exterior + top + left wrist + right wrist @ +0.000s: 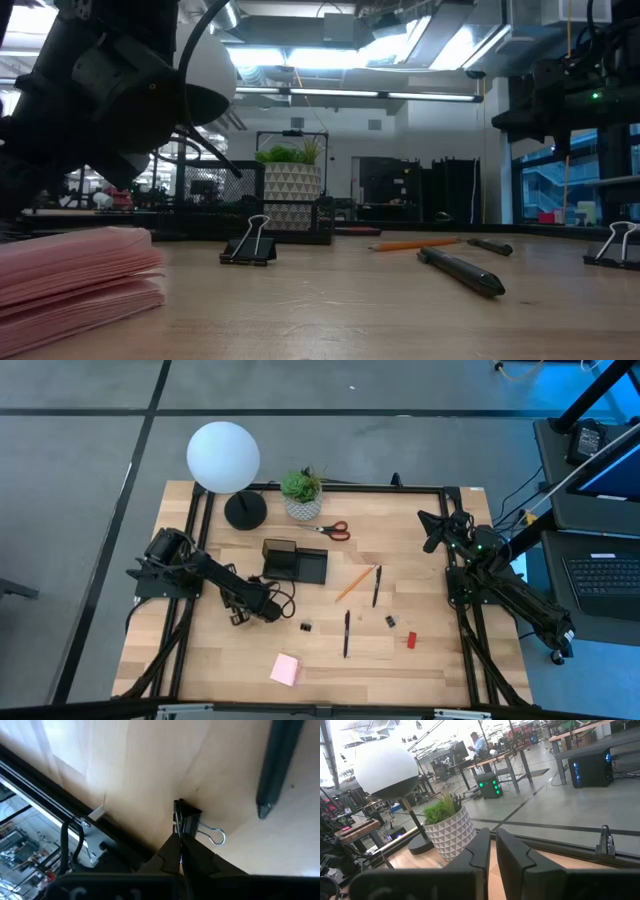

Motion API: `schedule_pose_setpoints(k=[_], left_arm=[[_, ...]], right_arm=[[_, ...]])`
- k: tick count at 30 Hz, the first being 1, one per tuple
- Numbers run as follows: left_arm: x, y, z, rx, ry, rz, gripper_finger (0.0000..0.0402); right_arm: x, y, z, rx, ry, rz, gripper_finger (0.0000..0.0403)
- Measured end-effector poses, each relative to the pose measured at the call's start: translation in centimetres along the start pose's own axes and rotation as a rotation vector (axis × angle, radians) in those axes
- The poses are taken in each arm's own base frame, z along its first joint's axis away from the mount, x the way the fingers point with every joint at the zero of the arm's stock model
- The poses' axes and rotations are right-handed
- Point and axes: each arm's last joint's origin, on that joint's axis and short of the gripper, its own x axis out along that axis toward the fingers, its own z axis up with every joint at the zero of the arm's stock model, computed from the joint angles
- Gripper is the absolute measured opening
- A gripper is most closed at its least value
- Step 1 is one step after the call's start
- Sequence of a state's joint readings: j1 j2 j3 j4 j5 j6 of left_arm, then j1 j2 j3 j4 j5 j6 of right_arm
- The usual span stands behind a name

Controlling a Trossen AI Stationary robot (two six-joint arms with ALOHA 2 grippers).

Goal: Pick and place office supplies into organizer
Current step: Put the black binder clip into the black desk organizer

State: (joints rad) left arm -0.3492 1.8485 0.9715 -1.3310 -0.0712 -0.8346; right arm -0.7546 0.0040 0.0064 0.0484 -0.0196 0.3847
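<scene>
My left gripper (pixel 284 611) (pixel 180 839) is shut and reaches over the middle-left of the table. At its tips is a black binder clip (pixel 188 815) (pixel 306 627) (pixel 248 247), with one wire handle sticking out sideways. Two more clips (pixel 391 621), a small red block (pixel 410 640), three black pens (pixel 347 632) (pixel 376 586), an orange pencil (pixel 352 585), red-handled scissors (pixel 336 530) and a pink sticky-note pad (pixel 285 670) lie loose on the wood. The black organizer (pixel 295 563) stands behind my left gripper. My right gripper (pixel 432 530) (pixel 493 854) waits shut at the far right. My left gripper has its fingertips (pixel 186 851) right against the near side of the binder clip's body in the left wrist view. Whether they touch it I cannot tell. The low view shows a clip standing on the table.
A potted green plant (pixel 302 495) and a lamp with a white globe (pixel 224 456) on a round black base (pixel 245 511) stand at the far edge. A black frame (pixel 330 487) runs around the tabletop. A black pen lies between the pad and the red block.
</scene>
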Motion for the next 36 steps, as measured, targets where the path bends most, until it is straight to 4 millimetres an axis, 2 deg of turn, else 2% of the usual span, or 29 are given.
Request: schedule_pose_setpoints(k=[5,9,13,19,24,30,36], left_arm=[[-1.9,0.7,-0.5,0.029,0.011,-0.010,0.0004],[-4.5,1.6,-1.0,0.043,-0.085,-0.088,0.0004],[-7.1,3.3,-2.0,0.020,-0.265,-0.164,0.0003],[-10.3,5.9,-3.2,0.023,-0.661,-0.327,0.0003],[-11.4,7.1,-2.9,0.051,-0.864,-0.345,0.0003],[-11.4,7.6,-1.1,0.122,-0.893,-0.295,0.0003],[-10.9,9.0,0.8,0.133,-0.872,-0.272,0.0003]], right_arm=[[0.0,0.0,0.0,0.000,0.000,0.000,0.0035],[0.0,0.0,0.0,0.000,-0.002,0.001,0.0035],[0.0,0.0,0.1,0.000,-0.006,0.002,0.0035],[0.0,0.2,0.4,-0.004,-0.043,0.016,0.0035],[0.0,0.3,0.8,-0.004,-0.084,0.033,0.0035],[-0.1,0.4,1.1,-0.003,-0.112,0.044,0.0035],[-0.1,0.4,1.1,-0.002,-0.111,0.044,0.0035]])
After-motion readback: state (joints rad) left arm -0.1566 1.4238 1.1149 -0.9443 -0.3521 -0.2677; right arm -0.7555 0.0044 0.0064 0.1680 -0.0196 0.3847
